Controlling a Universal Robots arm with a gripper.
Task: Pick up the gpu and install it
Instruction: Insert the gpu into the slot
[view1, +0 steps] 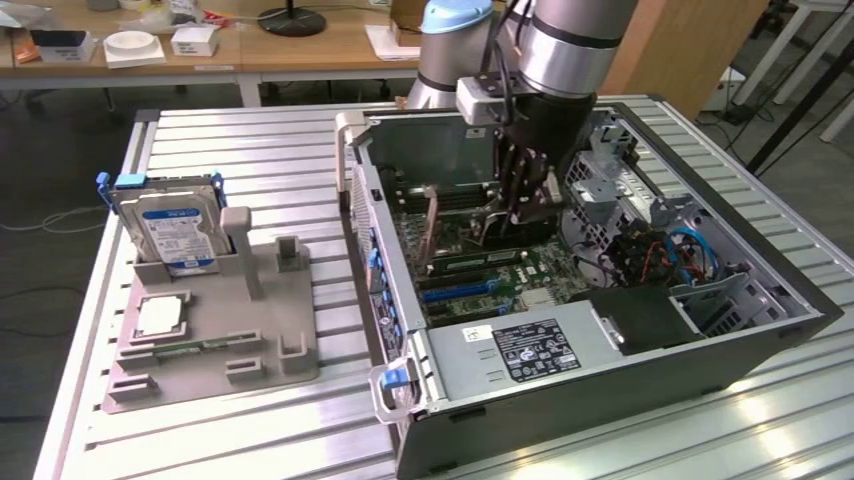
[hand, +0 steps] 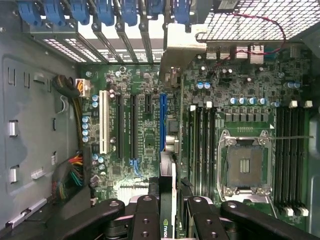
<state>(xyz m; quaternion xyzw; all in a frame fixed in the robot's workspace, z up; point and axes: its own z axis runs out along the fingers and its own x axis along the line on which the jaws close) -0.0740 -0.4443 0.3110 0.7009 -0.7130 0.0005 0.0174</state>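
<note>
The gpu (hand: 168, 170) shows edge-on in the wrist view as a thin dark card, and its silvery end bracket (hand: 182, 47) reaches toward the case's rear slot openings. My gripper (hand: 172, 212) is shut on it, with black fingers (hand: 146, 217) on either side. The card hangs above the motherboard (hand: 140, 150), close beside the blue expansion slot (hand: 163, 122); I cannot tell whether it touches the slot. In the exterior view my gripper (view1: 523, 205) is lowered inside the open computer case (view1: 747, 350), holding the gpu (view1: 531, 185) upright.
A grey parts holder (view1: 254, 340) on the slatted table (view1: 240, 150) carries a blue-labelled hard drive (view1: 174, 232) and a square CPU chip (view1: 160, 315). Inside the case are the power supply (view1: 527, 350), an open CPU socket (hand: 245, 167), memory slots (hand: 202, 145) and cable bundles (hand: 70, 175).
</note>
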